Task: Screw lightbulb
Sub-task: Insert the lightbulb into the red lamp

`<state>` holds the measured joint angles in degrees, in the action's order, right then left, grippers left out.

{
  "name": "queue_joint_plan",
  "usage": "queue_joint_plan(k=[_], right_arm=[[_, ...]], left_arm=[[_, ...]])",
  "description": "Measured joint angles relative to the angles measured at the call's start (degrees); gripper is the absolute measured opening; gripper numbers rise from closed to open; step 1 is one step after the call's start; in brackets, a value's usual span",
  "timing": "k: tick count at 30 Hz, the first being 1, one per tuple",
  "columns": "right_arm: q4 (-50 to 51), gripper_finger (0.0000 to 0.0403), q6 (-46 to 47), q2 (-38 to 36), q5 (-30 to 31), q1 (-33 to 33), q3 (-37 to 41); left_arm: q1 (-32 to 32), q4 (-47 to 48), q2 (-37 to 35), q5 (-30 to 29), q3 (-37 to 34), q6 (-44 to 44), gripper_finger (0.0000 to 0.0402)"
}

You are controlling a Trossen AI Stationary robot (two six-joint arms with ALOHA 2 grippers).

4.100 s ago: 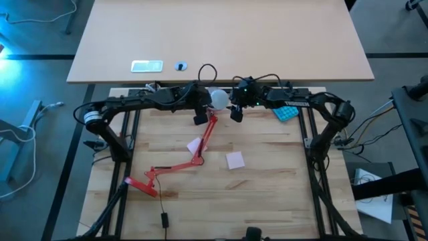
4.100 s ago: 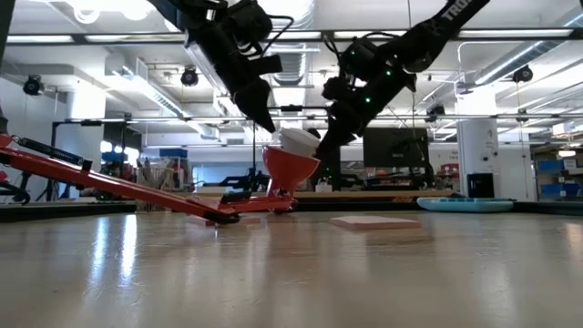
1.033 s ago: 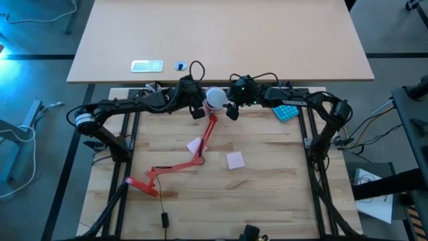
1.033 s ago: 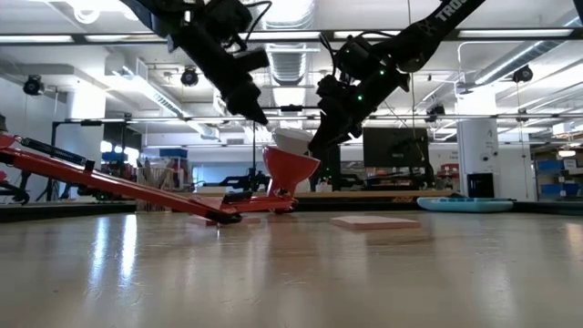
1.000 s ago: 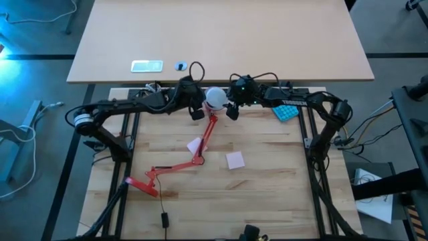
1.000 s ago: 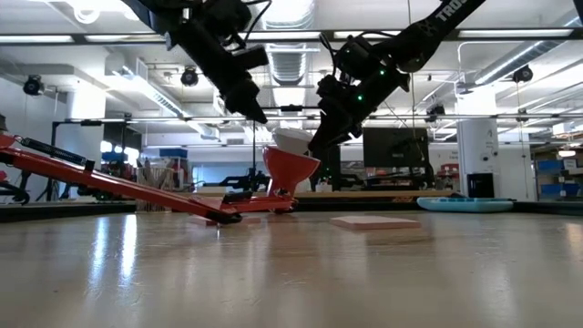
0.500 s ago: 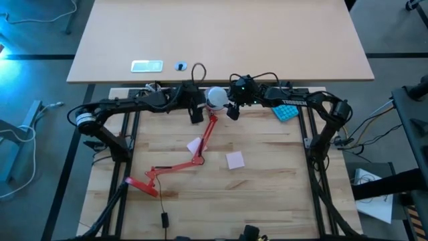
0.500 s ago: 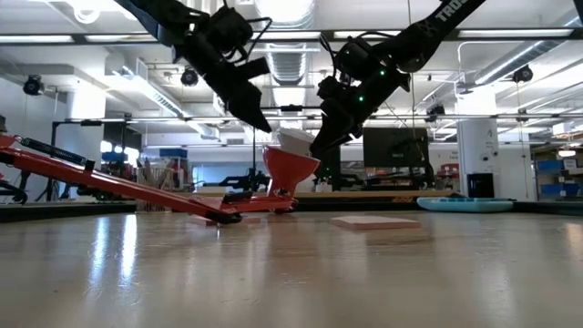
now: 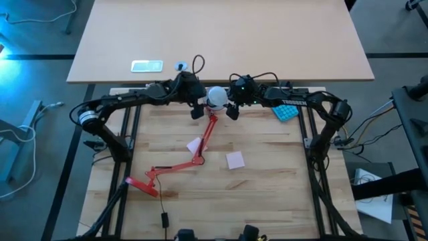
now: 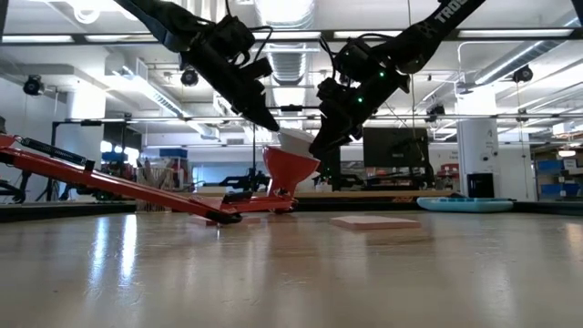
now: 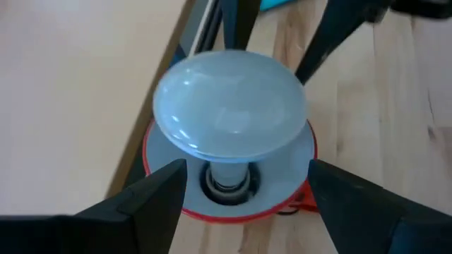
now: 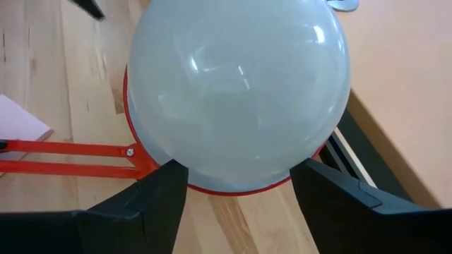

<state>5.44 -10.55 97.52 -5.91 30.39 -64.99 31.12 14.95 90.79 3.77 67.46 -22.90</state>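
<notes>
A pale wooden bench (image 9: 267, 187) carries a red jointed desk lamp (image 9: 194, 155). Its white pear-shaped lightbulb (image 9: 215, 97) sits in the upturned red shade at the bench's far edge. The left gripper (image 9: 199, 109) and right gripper (image 9: 231, 110) flank it, fingers apart.

Lightbulb (image 9: 215, 96) sits in lamp shade (image 10: 290, 167) at table's (image 9: 267, 194) back edge, btwn left gripper (image 9: 198, 108) & right gripper (image 9: 231, 109).
</notes>
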Motion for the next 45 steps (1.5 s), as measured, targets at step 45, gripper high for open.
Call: queue_joint_plan(k=[45], right_arm=[[5.1, 0.0265, -2.3, -1.8, -4.6, 1.4, 0.0]], left_arm=[[2.8, -3.0, 0.4, -6.3, -0.1, -0.1, 0.0286]])
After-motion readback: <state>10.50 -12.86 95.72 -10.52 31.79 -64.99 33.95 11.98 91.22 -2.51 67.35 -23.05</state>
